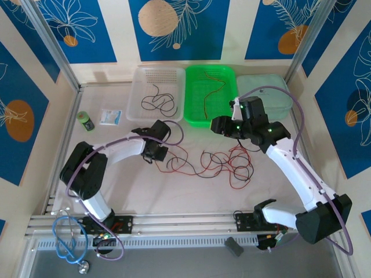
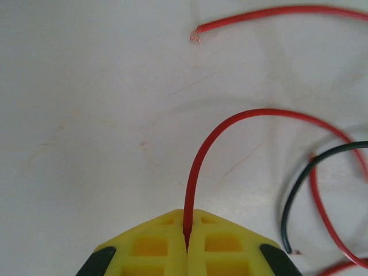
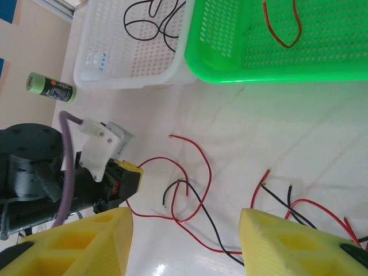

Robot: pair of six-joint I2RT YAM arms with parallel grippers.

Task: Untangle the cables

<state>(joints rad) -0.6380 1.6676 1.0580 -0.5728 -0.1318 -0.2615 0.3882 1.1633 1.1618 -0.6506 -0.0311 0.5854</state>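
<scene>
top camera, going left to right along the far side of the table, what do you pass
green tube → small white-and-blue packet → white basket → green basket → pale green tray

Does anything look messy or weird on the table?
Red and black cables sprawl in a loose tangle mid-table, while the white basket and green basket hold sorted wires. The left hand pinches one red strand.

left hand [image 2: 187,244] pinching 1 red wire [image 2: 230,129], black wire [image 2: 299,190] beside
</scene>
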